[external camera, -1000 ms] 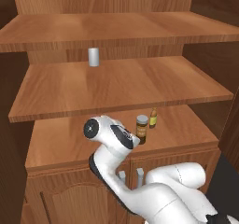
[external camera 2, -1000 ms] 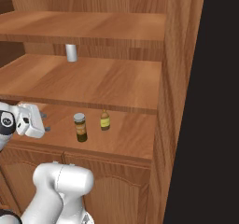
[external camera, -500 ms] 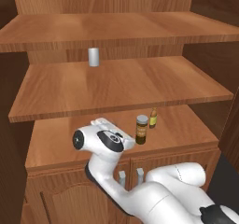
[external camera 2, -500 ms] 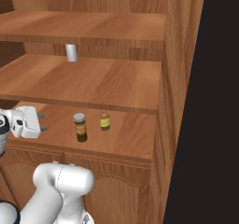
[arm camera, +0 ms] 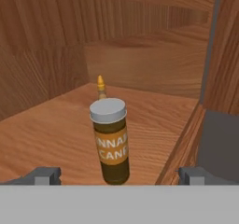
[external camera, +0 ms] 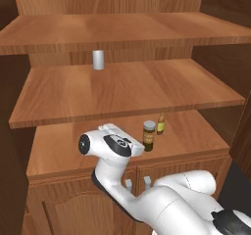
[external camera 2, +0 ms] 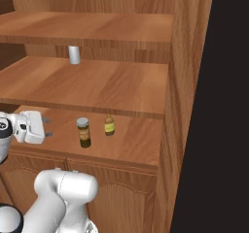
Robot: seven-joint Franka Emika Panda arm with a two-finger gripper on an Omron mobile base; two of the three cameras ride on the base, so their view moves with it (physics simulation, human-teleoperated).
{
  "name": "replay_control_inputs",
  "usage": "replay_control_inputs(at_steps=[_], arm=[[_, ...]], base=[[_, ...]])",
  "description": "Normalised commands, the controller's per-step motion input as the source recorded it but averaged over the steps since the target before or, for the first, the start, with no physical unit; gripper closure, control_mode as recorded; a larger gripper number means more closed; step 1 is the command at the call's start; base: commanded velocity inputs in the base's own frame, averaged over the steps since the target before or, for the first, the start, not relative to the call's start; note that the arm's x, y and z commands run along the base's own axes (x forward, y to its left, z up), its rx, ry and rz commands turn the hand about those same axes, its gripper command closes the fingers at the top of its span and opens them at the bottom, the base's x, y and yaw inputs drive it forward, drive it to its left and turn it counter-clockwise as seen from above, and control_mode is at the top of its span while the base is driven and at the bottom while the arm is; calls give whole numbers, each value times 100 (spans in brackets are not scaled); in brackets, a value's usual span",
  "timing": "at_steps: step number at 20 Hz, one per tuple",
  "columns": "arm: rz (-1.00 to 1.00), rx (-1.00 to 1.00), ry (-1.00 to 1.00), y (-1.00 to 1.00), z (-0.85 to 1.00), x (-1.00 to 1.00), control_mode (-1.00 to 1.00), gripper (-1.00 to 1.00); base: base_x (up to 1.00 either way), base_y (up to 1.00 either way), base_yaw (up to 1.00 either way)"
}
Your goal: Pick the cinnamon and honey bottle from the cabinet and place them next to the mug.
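The cinnamon (external camera: 149, 135) is a brown jar with a grey lid, standing upright on the lowest open shelf of the cabinet (external camera: 59, 151). Just behind it to the right stands the slim amber honey bottle (external camera: 160, 124). My gripper (external camera 2: 47, 128) hovers over the same shelf, left of the jar and a short way off, with its fingers pointing at it. In the hand view the cinnamon (arm camera: 111, 141) stands centred between the wide-open fingertips of the gripper (arm camera: 119, 176), and the honey bottle (arm camera: 100, 84) peeks out behind it. Nothing is held. The mug is out of view.
A plain grey cylinder (external camera: 98, 59) stands on the middle shelf (external camera 2: 121, 89) above. That shelf's front edge hangs low over the jar. The cabinet's right side wall (external camera 2: 187, 81) closes the shelf on the right, and lower double doors (external camera: 63, 204) sit below.
The hand has turned and settled level with the lowest shelf, fingers pointing at the jar. The jar, the bottle and the grey cylinder have stayed put.
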Motion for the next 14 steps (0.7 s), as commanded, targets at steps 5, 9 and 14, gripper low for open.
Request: replay_control_inputs(at_steps=[5,9,14], arm=[[0,0,0,-37,-7,5,-100,-100],[0,0,0,-38,-14,3,-100,-100],[0,0,0,-30,-22,1,-100,-100]], base=[[0,0,0],[0,0,0],[0,0,0]])
